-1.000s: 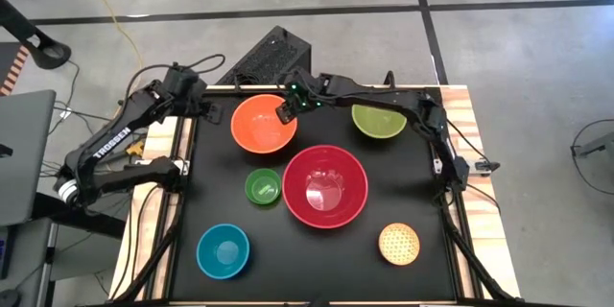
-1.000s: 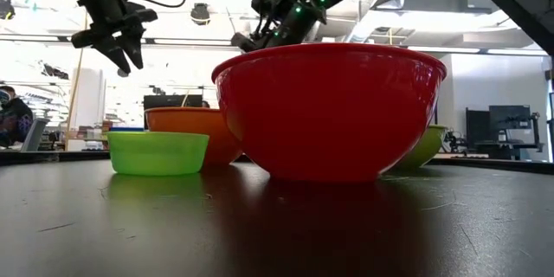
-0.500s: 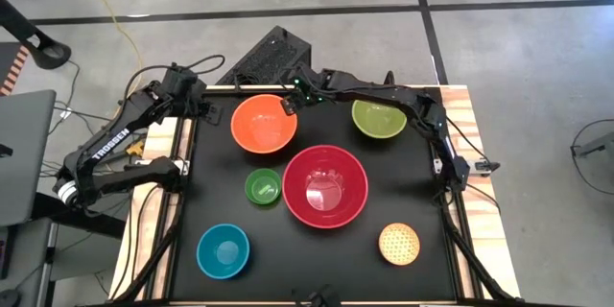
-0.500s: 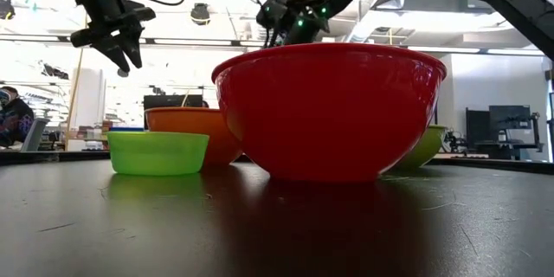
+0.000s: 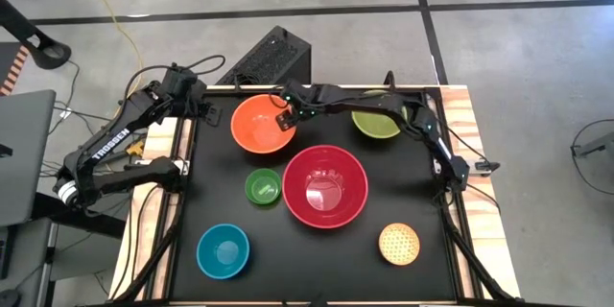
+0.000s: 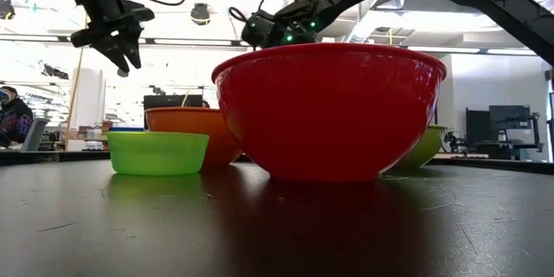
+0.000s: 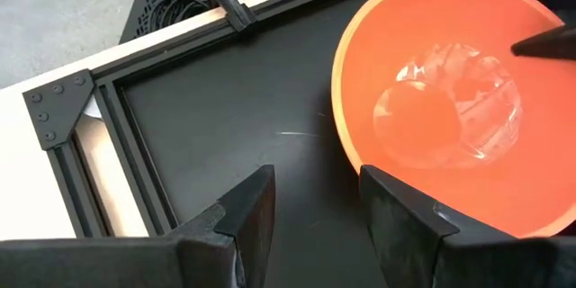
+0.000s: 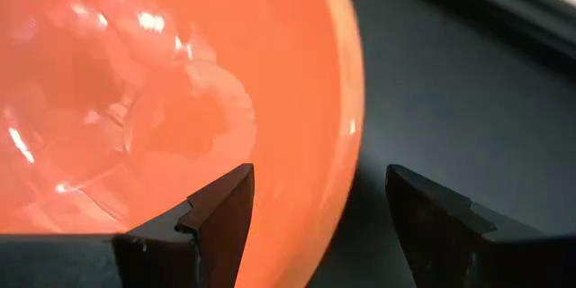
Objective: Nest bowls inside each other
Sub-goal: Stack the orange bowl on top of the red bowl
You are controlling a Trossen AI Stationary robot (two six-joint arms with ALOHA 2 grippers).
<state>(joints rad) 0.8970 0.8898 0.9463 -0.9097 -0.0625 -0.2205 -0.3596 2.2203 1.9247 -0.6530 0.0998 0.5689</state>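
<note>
Six bowls lie apart on the table (image 5: 192,153), none nested. The right tool (image 5: 288,115) is held spread astride the orange bowl's (image 5: 261,123) rim, seemingly for gripping; the left tool (image 5: 197,104), also spread, waits nearby.

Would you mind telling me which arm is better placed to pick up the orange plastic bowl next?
Probably the right. The right gripper hangs open with its fingers straddling the round orange plastic bowl's rim. The left gripper, also open, hovers beside the bowl near the table's back-left corner.

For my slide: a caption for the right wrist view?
Open right gripper straddling the orange bowl rim.
</note>
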